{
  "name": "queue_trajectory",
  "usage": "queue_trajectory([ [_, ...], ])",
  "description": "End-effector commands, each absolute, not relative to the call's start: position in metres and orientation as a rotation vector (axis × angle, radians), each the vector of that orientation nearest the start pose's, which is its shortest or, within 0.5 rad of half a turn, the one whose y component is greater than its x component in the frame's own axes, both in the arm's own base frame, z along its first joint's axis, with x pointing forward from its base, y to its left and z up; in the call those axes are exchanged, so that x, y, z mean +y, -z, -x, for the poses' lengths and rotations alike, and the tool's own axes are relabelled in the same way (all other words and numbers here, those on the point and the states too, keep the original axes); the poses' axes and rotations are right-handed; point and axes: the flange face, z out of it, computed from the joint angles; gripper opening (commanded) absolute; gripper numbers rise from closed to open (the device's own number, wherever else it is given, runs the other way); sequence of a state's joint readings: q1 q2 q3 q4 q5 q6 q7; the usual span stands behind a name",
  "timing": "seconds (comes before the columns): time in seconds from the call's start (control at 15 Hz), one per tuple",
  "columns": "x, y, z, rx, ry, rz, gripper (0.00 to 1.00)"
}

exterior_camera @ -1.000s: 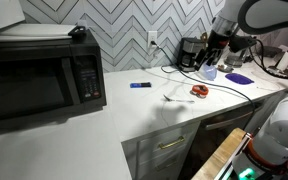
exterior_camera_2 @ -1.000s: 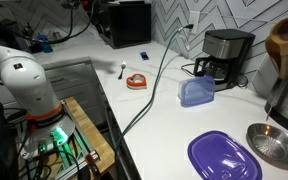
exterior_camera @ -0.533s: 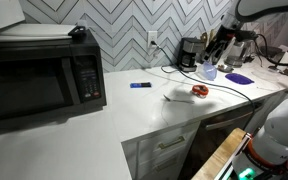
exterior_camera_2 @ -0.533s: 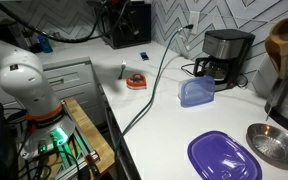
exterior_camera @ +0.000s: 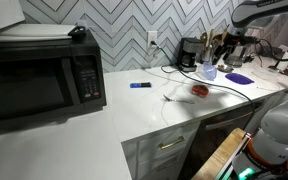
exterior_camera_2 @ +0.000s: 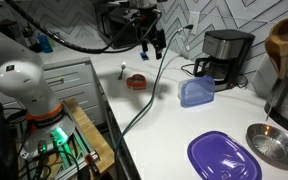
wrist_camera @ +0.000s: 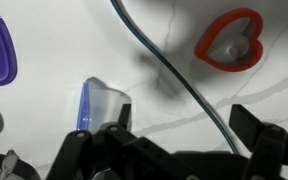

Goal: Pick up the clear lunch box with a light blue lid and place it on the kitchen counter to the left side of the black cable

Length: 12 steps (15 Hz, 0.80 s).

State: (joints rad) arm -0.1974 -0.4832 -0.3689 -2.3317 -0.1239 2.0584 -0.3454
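The lunch box (exterior_camera: 208, 72), clear with a light blue lid, sits on the white kitchen counter (exterior_camera: 134, 115) in front of the coffee maker; it also shows in an exterior view (exterior_camera_2: 196, 93) and at the left of the wrist view (wrist_camera: 99, 105). The black cable (exterior_camera_2: 156, 82) runs from the wall outlet across the counter and over its front edge. In the wrist view the black cable (wrist_camera: 174, 72) passes between my fingers. My gripper (wrist_camera: 184, 128) is open and empty, hovering above the counter, with the lunch box just beside one finger (wrist_camera: 121, 115). It shows in both exterior views (exterior_camera: 222, 47) (exterior_camera_2: 152, 42).
A red heart-shaped ring (exterior_camera_2: 136, 81) lies near the cable. A flat purple dish (exterior_camera_2: 224, 157) and a metal bowl (exterior_camera_2: 274, 145) sit nearby, and a black coffee maker (exterior_camera_2: 227, 55) stands by the wall. A blue pen (exterior_camera: 139, 85) and a microwave (exterior_camera: 39, 75) stand further along.
The arm has swung over the counter and now shows at the top of an exterior view. The lunch box and cable have not moved.
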Motion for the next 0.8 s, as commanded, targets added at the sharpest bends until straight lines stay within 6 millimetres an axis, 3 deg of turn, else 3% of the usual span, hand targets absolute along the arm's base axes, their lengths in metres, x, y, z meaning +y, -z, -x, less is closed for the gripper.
queue_trajectory([
  [0.0,-0.299,-0.502,-0.347,0.305,0.284,3.133,1.0],
  [0.07,-0.311,-0.497,-0.345,0.374,0.283,3.104,1.0],
  [0.13,-0.29,-0.505,-0.345,0.324,0.282,3.13,1.0],
  [0.2,-0.296,-0.502,-0.343,0.343,0.271,3.127,1.0],
  [0.73,-0.289,-0.506,-0.349,0.318,0.277,3.138,1.0],
])
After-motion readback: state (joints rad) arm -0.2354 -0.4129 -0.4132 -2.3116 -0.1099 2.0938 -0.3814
